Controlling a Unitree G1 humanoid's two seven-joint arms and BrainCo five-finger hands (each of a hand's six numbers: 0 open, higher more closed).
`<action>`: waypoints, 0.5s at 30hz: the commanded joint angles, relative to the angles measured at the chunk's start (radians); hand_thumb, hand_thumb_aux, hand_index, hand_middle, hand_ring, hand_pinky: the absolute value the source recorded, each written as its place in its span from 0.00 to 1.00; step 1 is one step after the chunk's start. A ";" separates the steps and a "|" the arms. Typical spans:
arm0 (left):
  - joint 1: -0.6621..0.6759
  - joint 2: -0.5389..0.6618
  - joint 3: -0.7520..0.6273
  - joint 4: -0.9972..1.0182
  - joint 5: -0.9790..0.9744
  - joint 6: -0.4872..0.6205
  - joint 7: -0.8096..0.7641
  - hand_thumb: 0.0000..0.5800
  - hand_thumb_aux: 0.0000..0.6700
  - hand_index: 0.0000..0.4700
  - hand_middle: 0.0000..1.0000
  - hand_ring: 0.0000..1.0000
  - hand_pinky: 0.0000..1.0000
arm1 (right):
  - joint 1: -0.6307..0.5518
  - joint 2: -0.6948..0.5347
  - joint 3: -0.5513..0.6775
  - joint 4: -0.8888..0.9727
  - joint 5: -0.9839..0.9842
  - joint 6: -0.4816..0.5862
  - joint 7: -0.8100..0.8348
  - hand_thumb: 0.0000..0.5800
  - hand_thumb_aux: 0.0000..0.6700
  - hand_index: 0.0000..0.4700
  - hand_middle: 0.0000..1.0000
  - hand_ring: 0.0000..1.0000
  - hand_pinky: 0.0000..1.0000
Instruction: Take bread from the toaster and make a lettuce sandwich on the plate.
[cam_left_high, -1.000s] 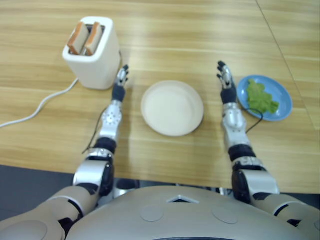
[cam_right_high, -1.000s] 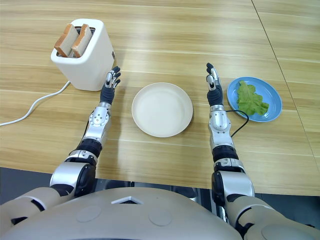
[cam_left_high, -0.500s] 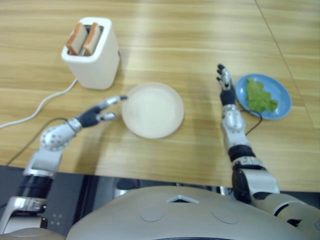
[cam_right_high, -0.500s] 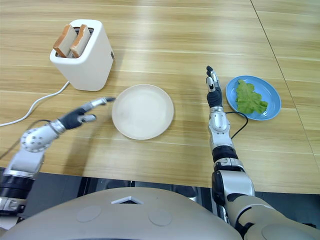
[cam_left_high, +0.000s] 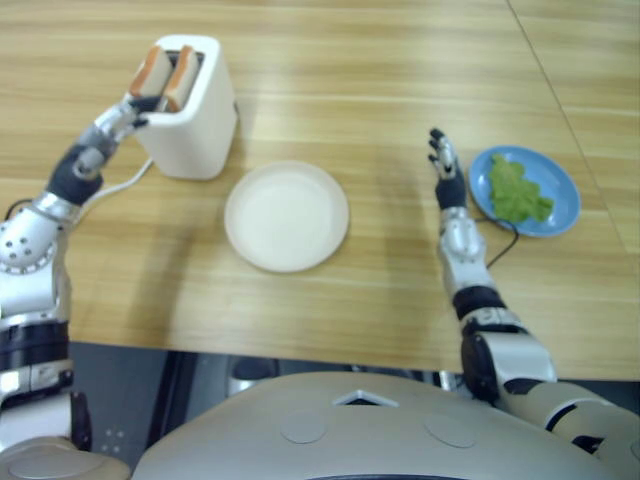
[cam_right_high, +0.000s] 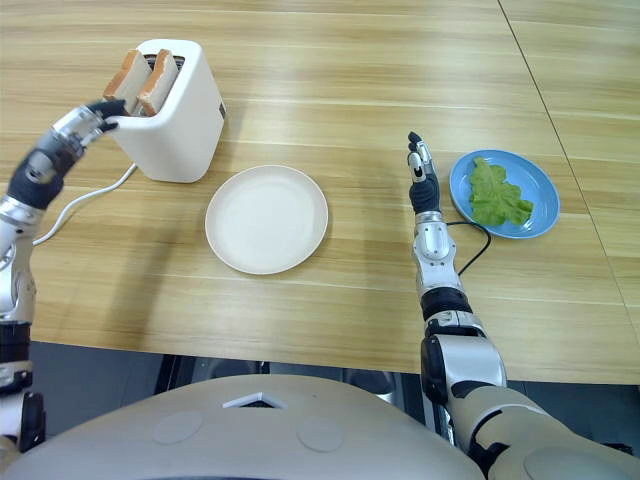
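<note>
The left hand is raised at the far left of the counter. Its fingers are stretched out and only narrowly spread, their tips at the top left rim of the white toaster, and they hold nothing. Two slices of bread stand upright side by side in the toaster's slots, the outer slice just beside the fingertips. A white cord runs from the toaster's base toward the left edge of the counter. Right of the toaster, near the middle and closer to the near edge, lies a round cream plate with nothing on it. Further right, the right hand points up and away from the near edge, fingers straight and close together, holding nothing. Just beside it, toward the right edge, a blue plate carries a leaf of lettuce.
</note>
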 joint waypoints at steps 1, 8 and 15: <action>-0.093 -0.010 0.043 0.090 0.184 0.076 0.247 0.00 0.00 0.00 0.00 0.00 0.00 | -0.007 -0.004 0.002 0.028 -0.004 0.000 0.003 0.00 0.00 0.00 0.00 0.00 0.00; -0.212 0.001 -0.075 0.199 0.619 0.264 0.623 0.00 0.00 0.00 0.00 0.00 0.00 | -0.013 -0.006 0.004 0.038 -0.005 -0.003 0.004 0.00 0.00 0.00 0.00 0.00 0.00; -0.307 -0.034 -0.280 0.302 0.867 0.487 0.732 0.00 0.00 0.00 0.00 0.00 0.00 | -0.012 -0.003 0.007 0.040 -0.008 -0.001 0.001 0.00 0.00 0.00 0.00 0.00 0.00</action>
